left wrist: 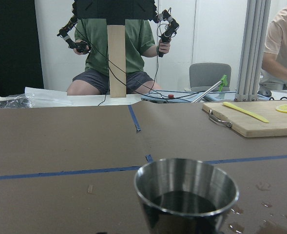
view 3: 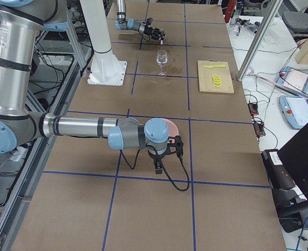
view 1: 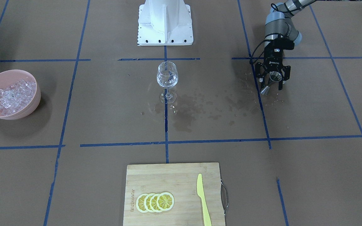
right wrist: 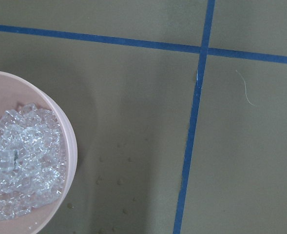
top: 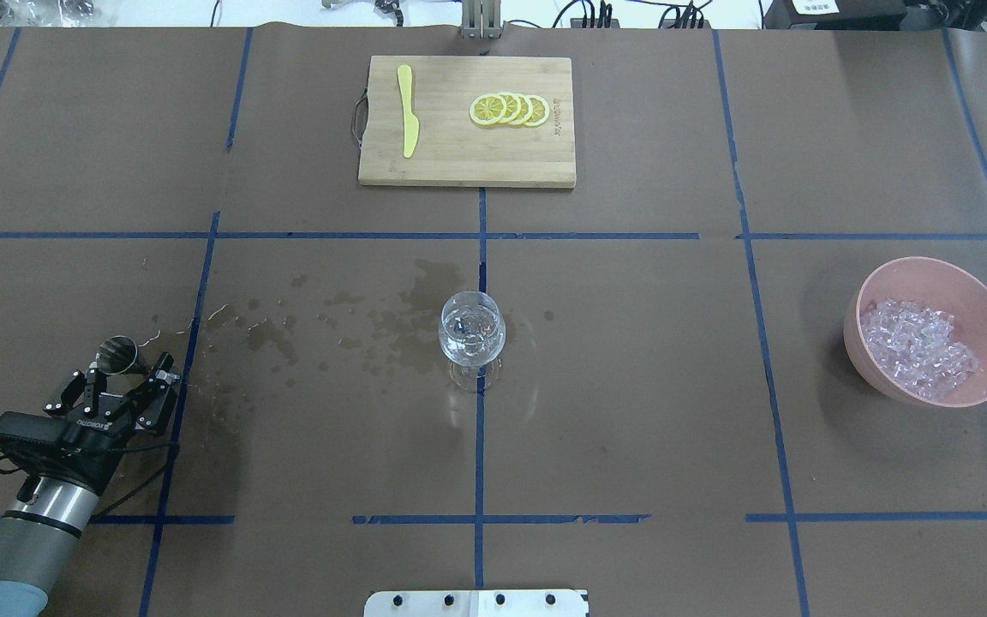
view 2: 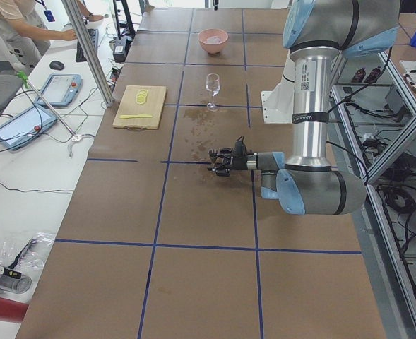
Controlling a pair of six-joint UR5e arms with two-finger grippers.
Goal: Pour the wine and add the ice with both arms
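Closing on the jigger (top: 117,353) of wine (left wrist: 184,202), the left end effector (view 1: 272,83) sat well apart from the glass (view 1: 167,77); tilting early would probably spill more onto the wet tabletop (view 1: 105,94). The ice (view 1: 13,95) lay in the bowl (view 1: 31,106); the right end effector (view 3: 159,166) was open.

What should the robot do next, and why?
Probably swing the right arm over the ice in the pink bowl. The right wrist view shows that bowl only at its left edge, so the arm likely isn't centred above the cubes. The left gripper is closing on the metal jigger far from the wine glass, so ice seems next.
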